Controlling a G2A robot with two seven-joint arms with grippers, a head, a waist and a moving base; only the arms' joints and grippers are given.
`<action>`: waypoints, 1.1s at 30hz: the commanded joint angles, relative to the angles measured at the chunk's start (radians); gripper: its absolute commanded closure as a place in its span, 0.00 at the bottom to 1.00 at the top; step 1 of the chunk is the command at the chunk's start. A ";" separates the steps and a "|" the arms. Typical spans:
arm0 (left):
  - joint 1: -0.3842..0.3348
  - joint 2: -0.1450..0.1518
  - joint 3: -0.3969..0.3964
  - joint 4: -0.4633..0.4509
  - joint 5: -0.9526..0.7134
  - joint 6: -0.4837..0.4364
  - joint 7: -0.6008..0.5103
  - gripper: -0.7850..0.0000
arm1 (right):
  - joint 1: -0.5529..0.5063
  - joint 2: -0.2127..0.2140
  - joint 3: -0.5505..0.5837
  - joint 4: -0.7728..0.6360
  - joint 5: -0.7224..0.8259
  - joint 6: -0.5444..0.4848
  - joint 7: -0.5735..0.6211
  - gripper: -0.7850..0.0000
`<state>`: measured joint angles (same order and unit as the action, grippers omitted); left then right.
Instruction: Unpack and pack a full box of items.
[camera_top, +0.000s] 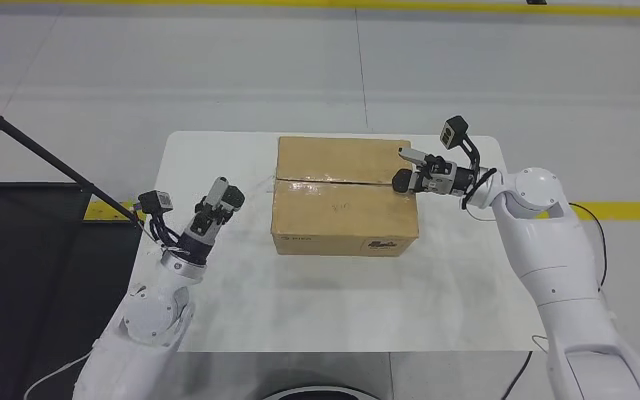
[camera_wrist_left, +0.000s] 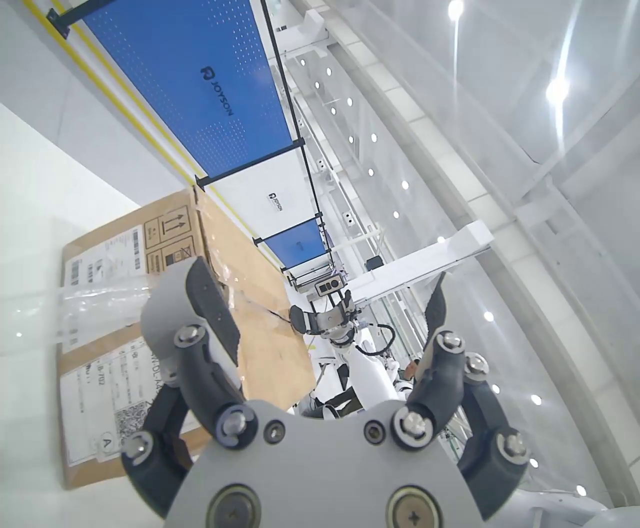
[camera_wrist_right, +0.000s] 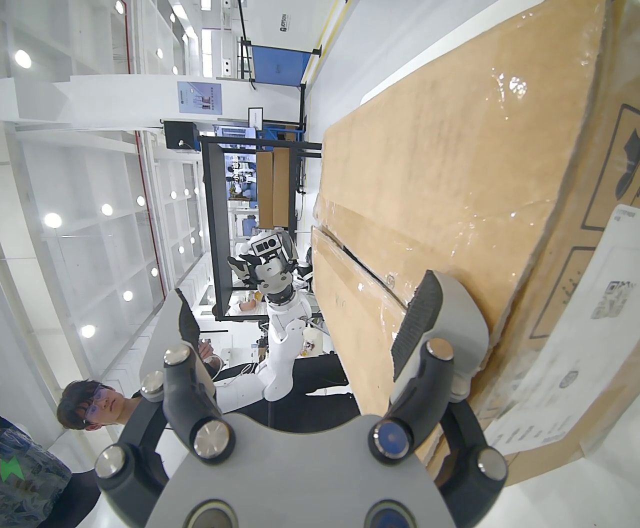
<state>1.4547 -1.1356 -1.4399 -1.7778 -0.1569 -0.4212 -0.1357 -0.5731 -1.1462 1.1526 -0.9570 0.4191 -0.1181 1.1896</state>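
Top view, shut cardboard box on white table

Top camera looks down over table; both wrist cameras sit low, facing each other across the shared box.

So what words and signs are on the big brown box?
"A", in a circle: on the lower white label of the cardboard box; its other print is too blurred to read.
A two-arrows sign and another boxed sign, with small print: printed on the box's end.
On the upper white label: barcode and print too small to read.
On the label with a square code: blurred, unreadable.
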 joint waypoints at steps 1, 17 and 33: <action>0.000 0.000 0.000 0.000 0.000 0.000 0.000 0.00 | 0.000 0.000 0.000 0.000 0.000 0.000 0.000 0.00; 0.020 -0.040 0.145 0.126 -0.074 0.082 0.146 0.00 | 0.000 0.000 0.000 0.000 0.000 0.000 0.000 0.00; -0.193 -0.092 0.163 0.391 -0.229 0.106 0.293 0.00 | 0.000 0.000 0.000 0.000 0.000 0.000 0.000 0.00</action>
<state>1.2685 -1.2253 -1.2750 -1.3917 -0.3846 -0.3082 0.1525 -0.5731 -1.1463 1.1526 -0.9570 0.4191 -0.1181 1.1896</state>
